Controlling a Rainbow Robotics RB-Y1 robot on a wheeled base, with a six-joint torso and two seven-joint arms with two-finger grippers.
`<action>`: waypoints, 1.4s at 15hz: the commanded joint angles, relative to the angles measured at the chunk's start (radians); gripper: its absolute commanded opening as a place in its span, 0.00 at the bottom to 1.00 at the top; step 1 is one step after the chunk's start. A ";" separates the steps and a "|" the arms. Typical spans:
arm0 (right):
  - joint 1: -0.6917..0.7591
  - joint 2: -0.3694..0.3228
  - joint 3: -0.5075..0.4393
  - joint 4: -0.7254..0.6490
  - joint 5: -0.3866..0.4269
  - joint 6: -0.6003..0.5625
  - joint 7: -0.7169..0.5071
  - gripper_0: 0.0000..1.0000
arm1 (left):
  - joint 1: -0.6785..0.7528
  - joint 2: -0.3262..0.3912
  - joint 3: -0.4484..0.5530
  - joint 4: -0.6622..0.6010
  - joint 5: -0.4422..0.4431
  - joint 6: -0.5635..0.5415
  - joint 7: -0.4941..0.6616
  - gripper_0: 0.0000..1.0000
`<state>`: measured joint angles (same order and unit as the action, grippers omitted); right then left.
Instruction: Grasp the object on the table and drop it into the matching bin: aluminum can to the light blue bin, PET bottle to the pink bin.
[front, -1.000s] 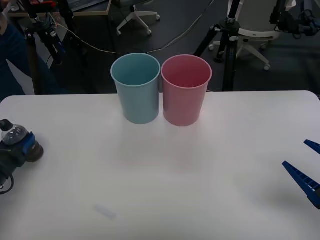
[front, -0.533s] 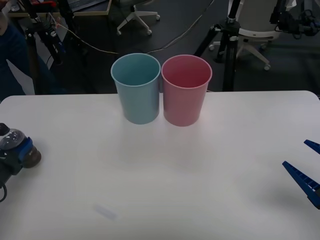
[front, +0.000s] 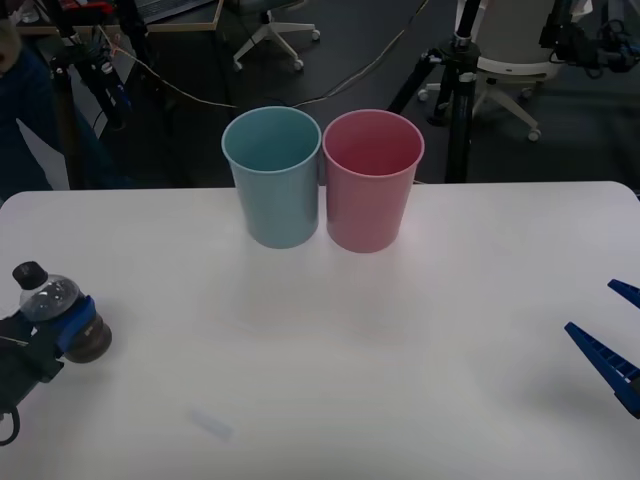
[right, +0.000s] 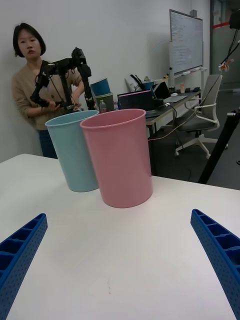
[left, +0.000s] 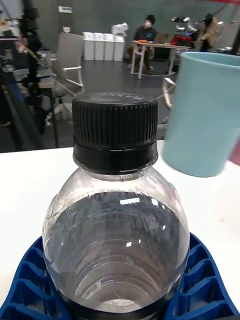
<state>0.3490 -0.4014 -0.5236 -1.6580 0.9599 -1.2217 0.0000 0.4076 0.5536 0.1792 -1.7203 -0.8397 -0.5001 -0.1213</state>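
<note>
— What was cut off?
— The right gripper (front: 618, 345) ran past the front view's edge. The blue fingers (left: 30, 280) covered the PET bottle (left: 116, 235)'s middle.
— And its label?
— Hidden.

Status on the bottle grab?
Left gripper shut on PET bottle, table's left edge. Right gripper open, idle at right edge. Pink bin beside light blue bin; path unobstructed.
</note>
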 joint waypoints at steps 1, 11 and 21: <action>0.000 0.000 0.000 0.000 0.000 0.000 0.000 1.00 | 0.074 0.034 -0.024 -0.134 -0.041 0.000 0.055 0.00; 0.000 0.000 0.000 0.000 0.000 0.000 0.000 1.00 | 0.109 0.296 -0.084 -0.507 -0.044 -0.017 0.141 0.00; 0.000 0.000 0.000 0.000 0.000 0.000 0.000 1.00 | -0.377 0.485 -0.248 -0.548 -0.236 -0.017 0.730 0.00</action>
<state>0.3491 -0.4015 -0.5236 -1.6580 0.9599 -1.2217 0.0000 0.0759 1.0299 -0.0527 -2.2714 -1.0689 -0.5173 0.5535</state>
